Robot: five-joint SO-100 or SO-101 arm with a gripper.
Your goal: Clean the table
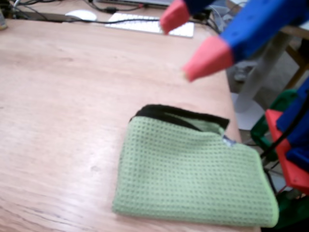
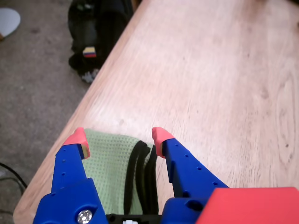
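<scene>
The gripper (image 2: 119,136) is hovering with its jaws spread wide and empty above the folded green cloth (image 1: 193,179), likely lining up to grab it for wiping. The cloth is lying near the table (image 1: 72,96) right edge.

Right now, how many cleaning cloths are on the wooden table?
1: a folded green waffle-weave cloth with black trim near the table edge, beneath the open gripper.
</scene>
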